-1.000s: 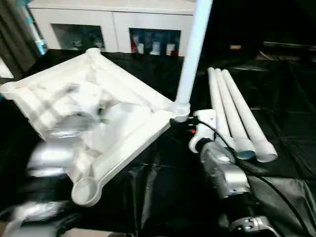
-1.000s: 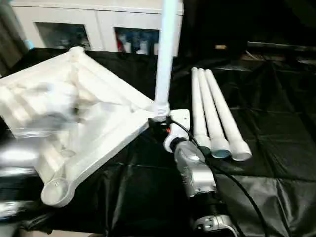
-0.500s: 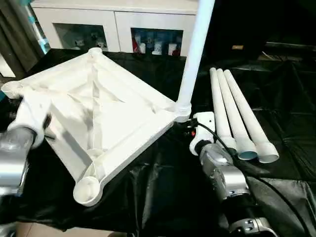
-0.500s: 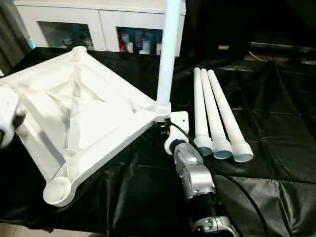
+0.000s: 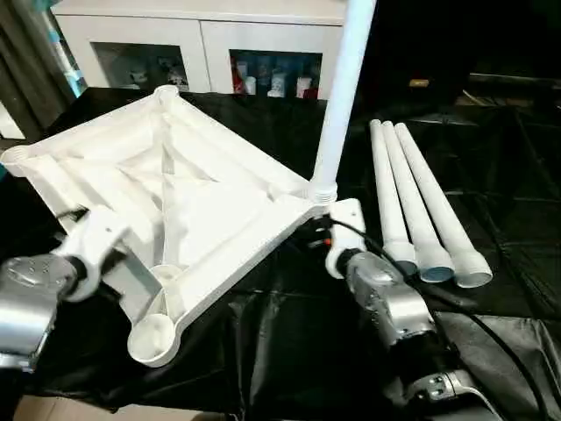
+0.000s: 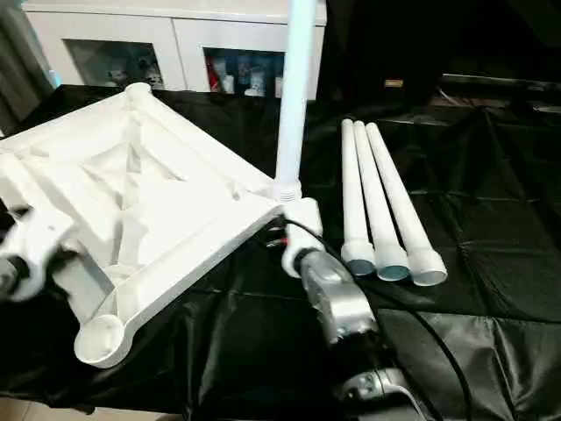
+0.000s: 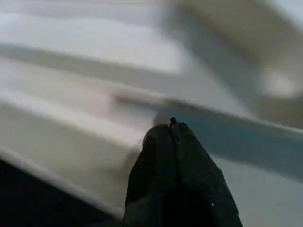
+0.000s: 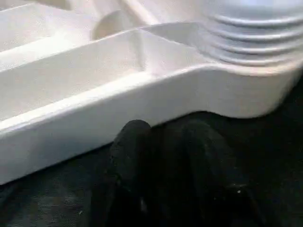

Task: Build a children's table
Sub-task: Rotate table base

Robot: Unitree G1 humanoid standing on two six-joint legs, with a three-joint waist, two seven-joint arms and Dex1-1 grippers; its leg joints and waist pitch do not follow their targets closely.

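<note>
- The children's table (image 5: pixel 184 210) lies upside down on the black-draped worktop (image 5: pixel 289 342), ribbed underside up, with 1 leg (image 5: pixel 340 96) standing upright in the corner socket nearest the 3 loose legs.
- Those 3 spare legs (image 5: pixel 421 202) lie side by side on the cloth just beyond that fitted corner, open ends toward the robot.
- The left claw (image 7: pixel 171 130) has come back over the tabletop's near-left edge after sitting further out half a second ago; its fingers are now pressed together with nothing between them (they were half open a second ago).
- The right claw (image 8: pixel 163 137) sits low on the cloth just beside the fitted corner, under the rim; its fingers have been narrowing, and I cannot tell whether they grip anything.
- The tabletop itself has barely shifted relative to the spare legs.
- My reading: 1 of 4 legs is in, and both arms are settling against the top, probably to steady or turn it before the next leg is taken.
</note>
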